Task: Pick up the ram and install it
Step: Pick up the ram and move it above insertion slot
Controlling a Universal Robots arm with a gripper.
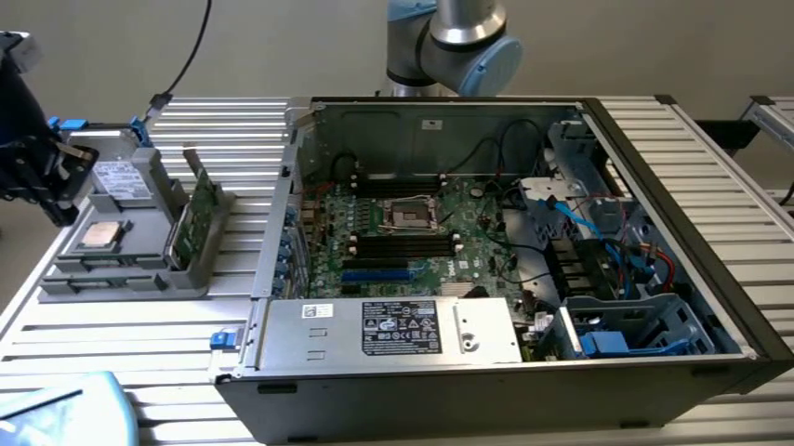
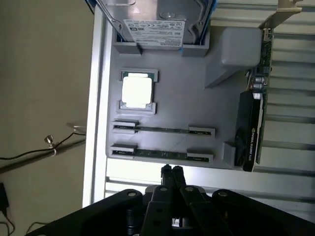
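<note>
Ram stick [image 2: 160,154] nearest my claw [image 2: 172,170], seated edge-up in the grey tray [image 2: 182,98].
Claw closed, empty; stick looks light, stiff, brittle: I would pinch its flat faces mid-length.

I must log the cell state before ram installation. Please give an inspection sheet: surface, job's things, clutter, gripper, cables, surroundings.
Surface: slatted metal table bearing a grey tray and an open computer case.
Job's things: near ram stick and far ram stick sit in tray holders; memory slots in the case.
Clutter: hard drive, processor, graphics card in the tray.
Gripper: gripper shut, empty, at the tray's edge by the near ram stick.
Cables: black cable hanging at the wall; blue cables inside the case.
Surroundings: plain wall.
</note>
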